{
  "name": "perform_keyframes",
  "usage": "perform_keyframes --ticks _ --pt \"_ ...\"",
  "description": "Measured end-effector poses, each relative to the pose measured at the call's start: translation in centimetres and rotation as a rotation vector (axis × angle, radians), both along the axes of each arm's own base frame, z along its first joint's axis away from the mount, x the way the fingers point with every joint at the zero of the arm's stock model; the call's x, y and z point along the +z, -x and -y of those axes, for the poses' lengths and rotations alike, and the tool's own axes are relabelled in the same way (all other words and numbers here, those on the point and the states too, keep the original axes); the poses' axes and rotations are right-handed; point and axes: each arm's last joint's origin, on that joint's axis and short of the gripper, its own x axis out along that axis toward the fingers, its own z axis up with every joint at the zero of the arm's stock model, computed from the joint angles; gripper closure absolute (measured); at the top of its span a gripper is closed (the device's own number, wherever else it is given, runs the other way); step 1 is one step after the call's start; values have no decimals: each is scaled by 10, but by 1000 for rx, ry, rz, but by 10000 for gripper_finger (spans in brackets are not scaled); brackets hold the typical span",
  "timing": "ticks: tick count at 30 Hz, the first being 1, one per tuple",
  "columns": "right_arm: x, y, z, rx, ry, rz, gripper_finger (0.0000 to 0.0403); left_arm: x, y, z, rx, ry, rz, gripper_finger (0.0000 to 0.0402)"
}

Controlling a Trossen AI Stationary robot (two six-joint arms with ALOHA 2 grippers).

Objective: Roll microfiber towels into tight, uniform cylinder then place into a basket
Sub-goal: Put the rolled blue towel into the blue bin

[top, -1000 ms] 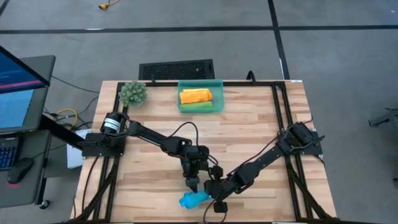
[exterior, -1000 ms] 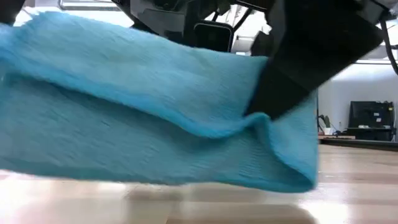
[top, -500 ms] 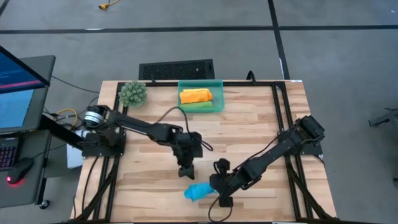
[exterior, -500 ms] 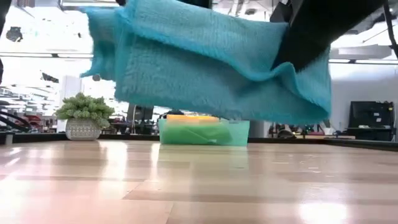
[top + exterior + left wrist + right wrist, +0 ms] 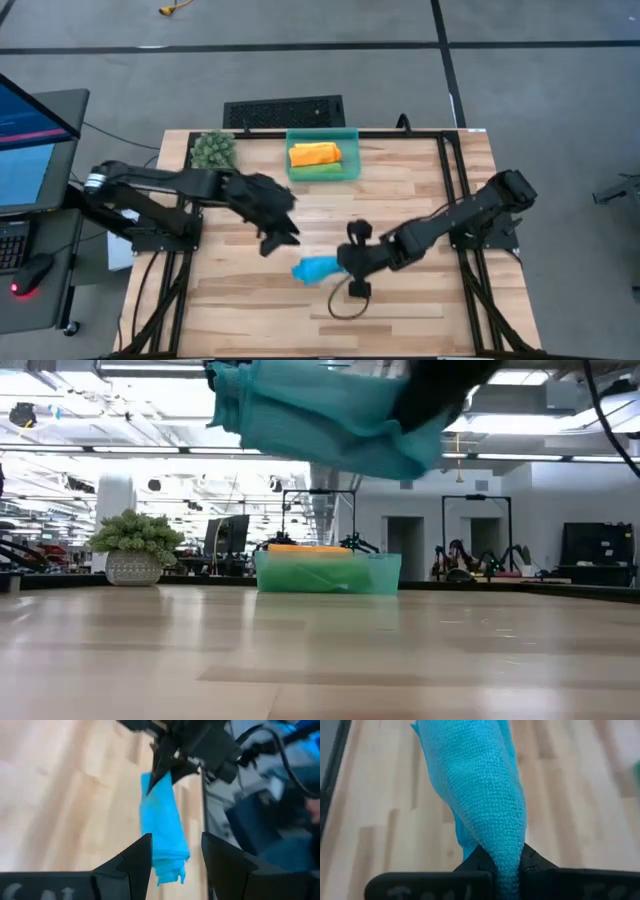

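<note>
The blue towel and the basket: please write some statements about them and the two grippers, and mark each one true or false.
1. The right gripper is shut on the blue towel. True.
2. The blue towel lies flat on the table. False: in the low view it hangs in the air, clear of the wood.
3. The left gripper is open and holds nothing. True.
4. The basket is empty. False: an orange towel and a green towel already lie in it.
5. The plant ball stands inside the basket. False: it stands on the table beside the basket.
</note>
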Motion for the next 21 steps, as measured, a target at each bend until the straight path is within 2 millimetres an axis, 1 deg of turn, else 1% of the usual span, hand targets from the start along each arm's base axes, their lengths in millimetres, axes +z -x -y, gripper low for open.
perform_keyframes --ticks 5,7,10,14,18,21 --pt "15 -7 37 -48 30 41 372 33 43 -10 163 -108 94 239" --pt "18 -10 54 -78 41 54 373 41 59 -13 219 -142 112 239" --pt "23 -14 80 -124 64 64 372 50 76 -17 284 -184 147 239" --pt "27 -17 117 -183 102 68 371 54 88 -26 348 -266 155 239" --pt "28 -17 156 -236 150 59 373 49 91 -40 432 -382 85 239" --pt "30 -17 185 -274 169 74 372 47 88 -53 478 -424 69 239"
